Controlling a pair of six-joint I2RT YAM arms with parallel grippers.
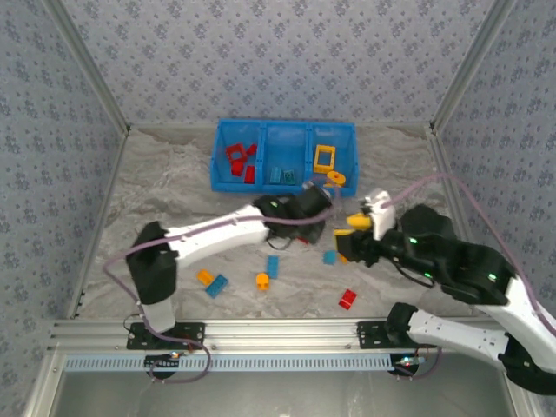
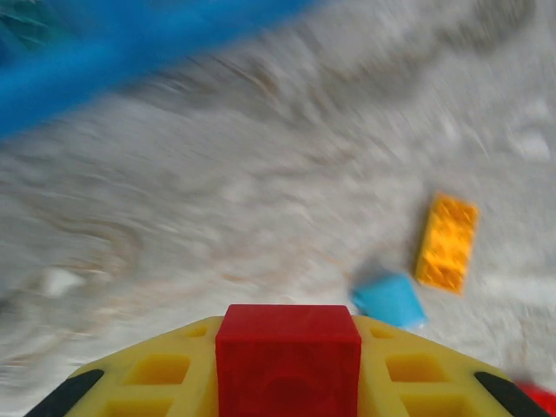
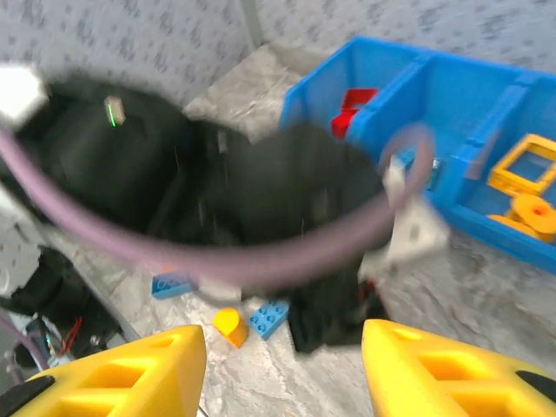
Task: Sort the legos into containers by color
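At 7 o'clock on the table [image 1: 130, 200] an orange brick [image 1: 205, 277] and a blue brick [image 1: 217, 285] lie just beside each other. Nearer 6 o'clock sit an orange stub [image 1: 262, 280] and a second blue brick [image 1: 273, 266].

Near the middle, the left gripper [image 2: 288, 395] is pressed onto a red brick [image 2: 288, 352], which sits squarely between its yellow fingers [image 2: 156, 373].

The tray [image 1: 228, 185] lies at 12 o'clock. It has red pieces [image 1: 236, 159] in the left compartment, blue pieces [image 1: 280, 175] in the middle and a yellow frame [image 1: 324, 157] in the right.

Towards 3 o'clock, the right gripper [image 3: 282, 347] hangs with its fingers spread and nothing between them. A loose red block [image 1: 347, 299] rests at 5 o'clock.

These bricks look light, rigid and smooth-sided, so they should lift with little force. They could squirt out if caught on a corner or across the studs. The safest hold is probably across two flat, parallel side walls, centred, as the red brick is held now. The red brick belongs in the left compartment, at 11 o'clock.
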